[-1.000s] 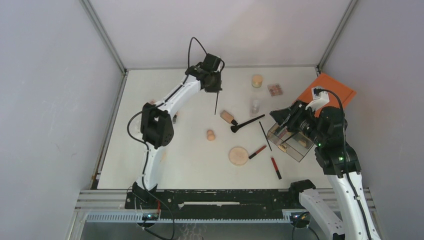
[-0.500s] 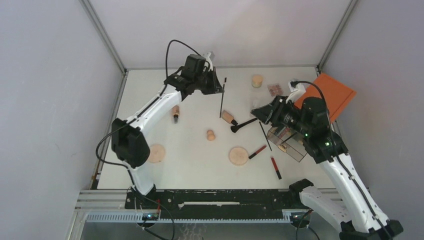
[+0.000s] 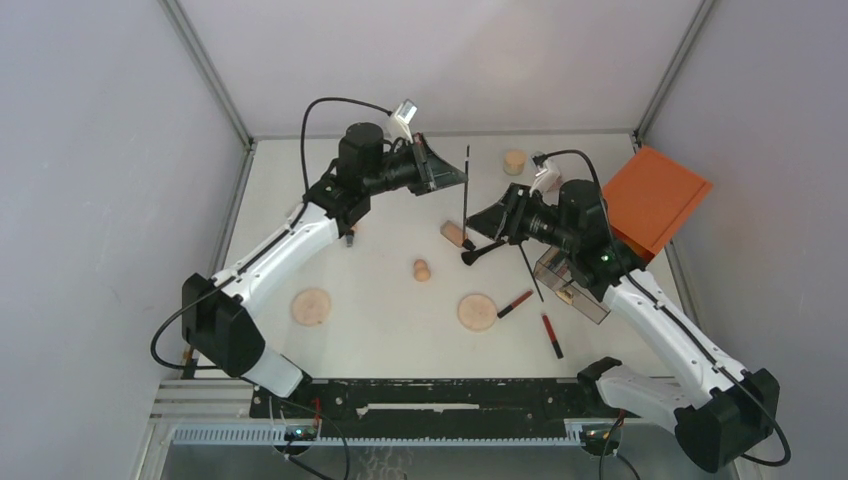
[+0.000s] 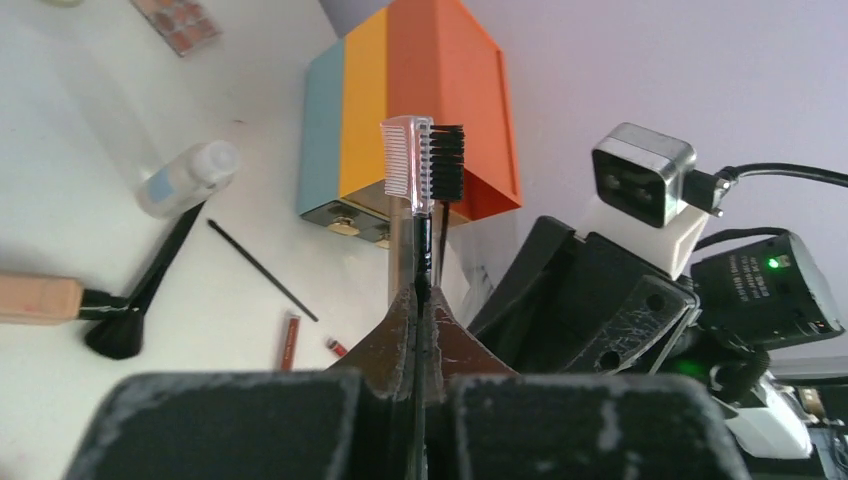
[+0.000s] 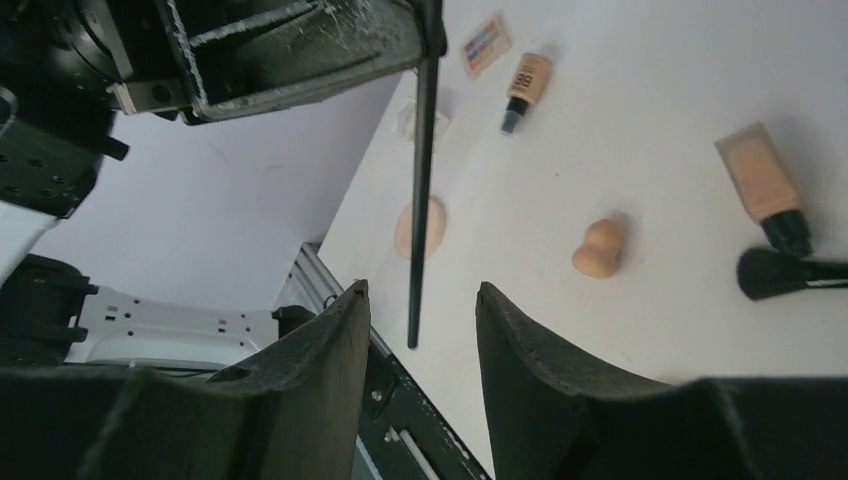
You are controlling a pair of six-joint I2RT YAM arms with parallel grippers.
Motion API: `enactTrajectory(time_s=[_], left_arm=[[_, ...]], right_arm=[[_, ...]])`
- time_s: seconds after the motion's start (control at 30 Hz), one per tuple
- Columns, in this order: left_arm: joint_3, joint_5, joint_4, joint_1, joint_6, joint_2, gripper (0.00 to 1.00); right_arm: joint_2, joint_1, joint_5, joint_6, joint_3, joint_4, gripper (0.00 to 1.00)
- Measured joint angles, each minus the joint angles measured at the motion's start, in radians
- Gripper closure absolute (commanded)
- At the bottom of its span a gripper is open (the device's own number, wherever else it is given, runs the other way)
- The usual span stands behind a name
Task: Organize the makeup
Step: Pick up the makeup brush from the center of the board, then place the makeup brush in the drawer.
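My main worry is the handover. The left tool point(image 4: 418, 300) pinches the brush point(image 4: 420, 160) mid-shaft, clear above the surface. That shaft is so thin that a nudge from either right finger point(image 5: 330, 360) could make it swivel in the pinch. If the left lets go before the right has closed squarely, I expect the brush drops onto the bottle point(image 3: 457, 234) and big brush point(image 3: 495, 245) lying below it, at about 6 o'clock from it in the top view.

The left arm reaches out toward 1 o'clock from its base, wrist level, tool aimed at 3 o'clock and shut on the shaft. The right arm leans in toward 11 o'clock. The right tool point(image 5: 418, 300) is partly open and holds nothing, with the shaft's bare end lined up on its gap. I cannot tell whether that end is already inside.
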State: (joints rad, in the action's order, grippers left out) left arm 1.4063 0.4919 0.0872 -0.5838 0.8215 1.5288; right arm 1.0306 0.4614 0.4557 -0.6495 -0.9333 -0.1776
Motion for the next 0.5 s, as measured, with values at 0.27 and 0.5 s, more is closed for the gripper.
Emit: enactTrajectory(time_s=[0.27,0.5], left_arm=[[-0.021,0.047,-0.079,-0.016,0.062,0.000,1.00],[-0.042,0.063,-0.109,-0.017,0.082,0.000,0.98]], right_arm=[[0.051,0.019,0.018,-0.049,0.003,0.133,0.57],[0.086,0.019,-0.002,-0.084,0.005,0.185,1.00]])
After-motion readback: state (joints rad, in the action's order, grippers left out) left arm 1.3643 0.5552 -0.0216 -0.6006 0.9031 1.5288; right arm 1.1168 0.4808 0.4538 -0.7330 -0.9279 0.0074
